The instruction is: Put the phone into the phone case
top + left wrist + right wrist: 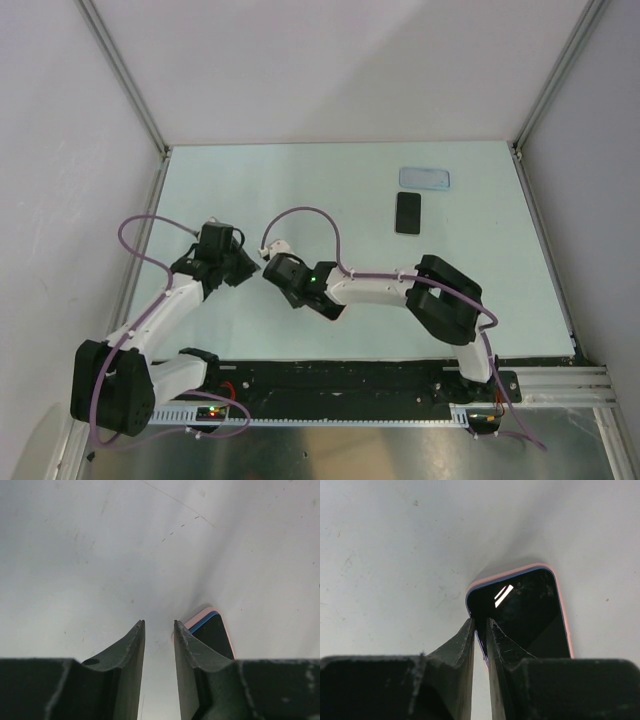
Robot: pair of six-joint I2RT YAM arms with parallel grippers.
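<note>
The black phone (408,212) lies flat at the far right of the table. The light-blue phone case (425,178) lies just beyond it. Both arms are far from them, meeting at the table's middle left. My right gripper (271,270) (480,621) is closed to a narrow gap across the edge of a pink-rimmed, dark-faced slab (525,615). My left gripper (247,267) (159,624) is open with nothing between its fingers. The pink slab (215,632) shows just right of its right finger. The slab is partly hidden under the grippers in the top view.
Grey walls and metal frame rails (130,90) enclose the pale table (300,180) on three sides. The arm bases sit on a black rail (340,380) at the near edge.
</note>
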